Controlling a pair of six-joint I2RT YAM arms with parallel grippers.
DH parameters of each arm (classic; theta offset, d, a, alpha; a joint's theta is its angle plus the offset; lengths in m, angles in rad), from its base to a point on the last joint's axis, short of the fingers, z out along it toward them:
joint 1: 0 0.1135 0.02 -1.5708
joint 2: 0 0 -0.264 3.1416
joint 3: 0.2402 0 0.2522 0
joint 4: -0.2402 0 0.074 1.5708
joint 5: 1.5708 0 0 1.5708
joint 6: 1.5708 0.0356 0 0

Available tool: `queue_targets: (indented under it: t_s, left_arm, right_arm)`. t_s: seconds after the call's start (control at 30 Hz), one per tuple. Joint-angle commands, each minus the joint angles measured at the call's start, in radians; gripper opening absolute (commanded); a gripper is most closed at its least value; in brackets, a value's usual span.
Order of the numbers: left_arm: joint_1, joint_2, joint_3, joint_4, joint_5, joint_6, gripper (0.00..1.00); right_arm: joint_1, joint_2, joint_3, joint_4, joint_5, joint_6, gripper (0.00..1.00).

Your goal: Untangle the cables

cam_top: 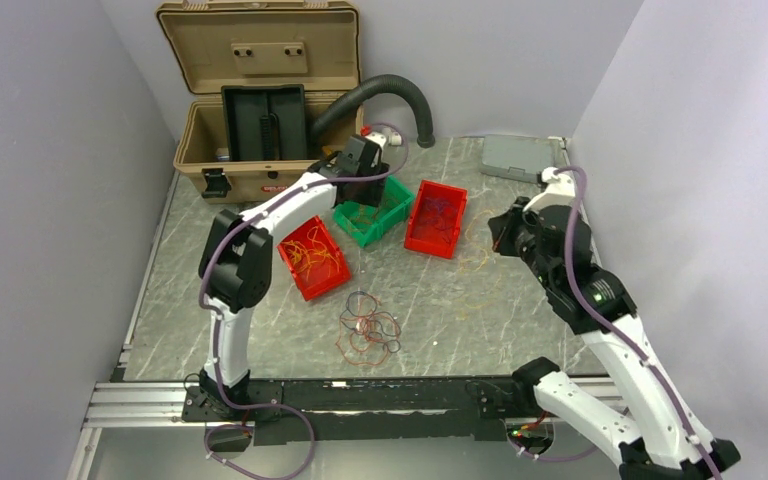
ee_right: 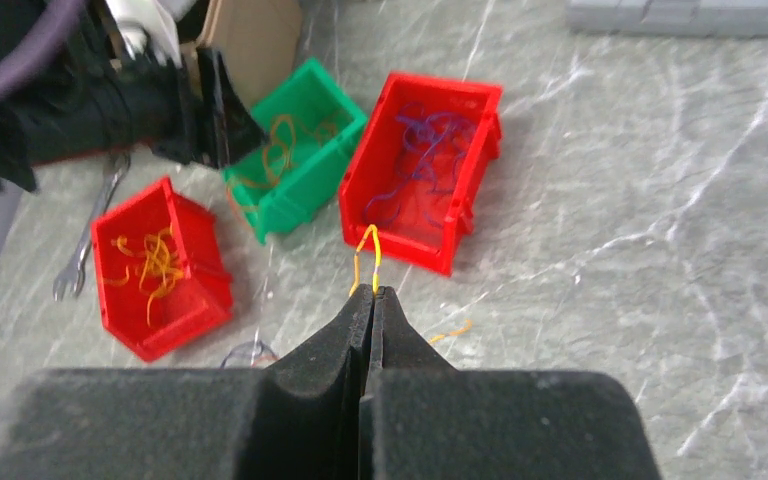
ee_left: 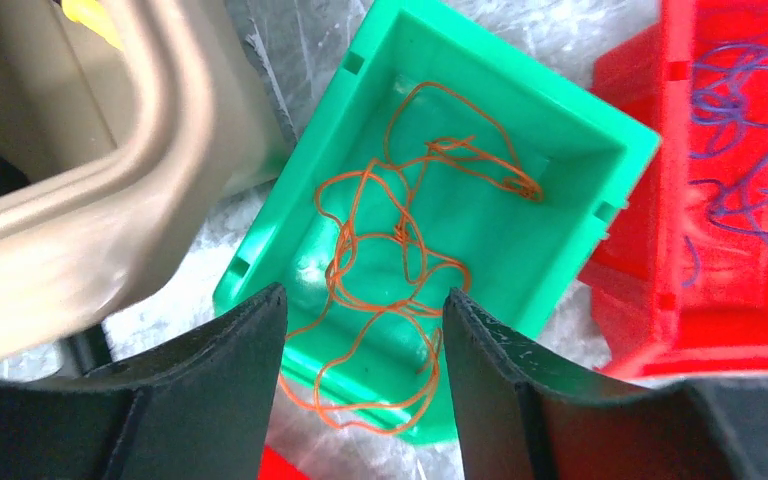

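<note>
A loose tangle of red, orange and dark cables (cam_top: 368,330) lies on the table in front of the bins. My left gripper (ee_left: 365,300) is open and empty above the green bin (ee_left: 550,240), which holds orange cables (ee_left: 400,230); in the top view it (cam_top: 365,192) hovers over that bin (cam_top: 392,215). My right gripper (ee_right: 373,292) is shut on a thin yellow cable (ee_right: 365,250) that loops up from its tips. A red bin (ee_right: 430,250) holds purple cables (ee_right: 420,160). Another red bin (ee_right: 190,300) holds yellow-orange cables (ee_right: 155,265).
An open tan toolbox (cam_top: 260,100) and a black corrugated hose (cam_top: 380,95) stand at the back. A grey flat case (cam_top: 520,155) lies at the back right. A wrench (ee_right: 85,250) lies beside the left red bin. A few orange strands (cam_top: 480,250) lie near the right gripper (cam_top: 508,230).
</note>
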Motion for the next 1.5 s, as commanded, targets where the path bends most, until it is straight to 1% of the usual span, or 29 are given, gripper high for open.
queue_targets:
  t_s: [0.0,0.13,0.2,0.3,0.37,0.4,0.43,0.53,0.67,0.8,0.9,1.07,1.23,1.3,1.47]
  left_arm:
    - [0.000,-0.184,-0.016,0.012,0.058,0.009,0.64]
    - [0.001,-0.359,-0.152,0.053,0.136,-0.011,0.71]
    - [0.001,-0.454,-0.229,0.063,0.159,-0.033,0.75]
    - [0.002,-0.620,-0.389,0.115,0.173,-0.069,0.84]
    - [0.003,-0.720,-0.471,0.122,0.174,-0.087,0.92]
    - [0.004,-0.765,-0.502,0.111,0.135,-0.095,0.98]
    - [0.006,-0.805,-0.522,0.092,0.106,-0.104,0.99]
    - [0.021,-0.918,-0.558,0.014,0.020,-0.135,0.99]
    - [0.037,-1.035,-0.568,-0.112,-0.160,-0.208,1.00]
    - [0.039,-1.146,-0.574,-0.201,-0.299,-0.244,0.99]
    - [0.039,-1.230,-0.594,-0.233,-0.377,-0.262,0.99]
    - [0.041,-1.345,-0.637,-0.249,-0.411,-0.264,0.99]
    - [0.041,-1.405,-0.663,-0.266,-0.407,-0.245,0.99]
    - [0.041,-1.419,-0.669,-0.276,-0.417,-0.231,0.99]
    - [0.040,-1.453,-0.683,-0.298,-0.423,-0.215,0.99]
  right_arm:
    - [0.005,0.064,0.032,0.013,-0.184,0.001,0.00]
    - [0.006,0.139,0.060,0.044,-0.351,0.024,0.00]
    - [0.017,0.175,0.091,0.057,-0.396,0.038,0.00]
    - [0.059,0.209,0.143,0.103,-0.405,0.052,0.00]
    - [0.096,0.237,0.191,0.134,-0.397,0.056,0.00]
    - [0.114,0.258,0.221,0.145,-0.396,0.054,0.00]
    - [0.142,0.291,0.255,0.152,-0.397,0.053,0.00]
    - [0.195,0.372,0.353,0.171,-0.406,0.046,0.00]
    - [0.244,0.461,0.461,0.232,-0.423,0.067,0.00]
    - [0.275,0.542,0.518,0.317,-0.421,0.099,0.00]
    - [0.287,0.608,0.548,0.387,-0.417,0.126,0.00]
    - [0.309,0.722,0.589,0.500,-0.404,0.172,0.00]
    - [0.351,0.855,0.665,0.559,-0.377,0.197,0.00]
    - [0.374,0.915,0.705,0.568,-0.355,0.191,0.00]
    - [0.423,1.034,0.777,0.587,-0.261,0.118,0.00]
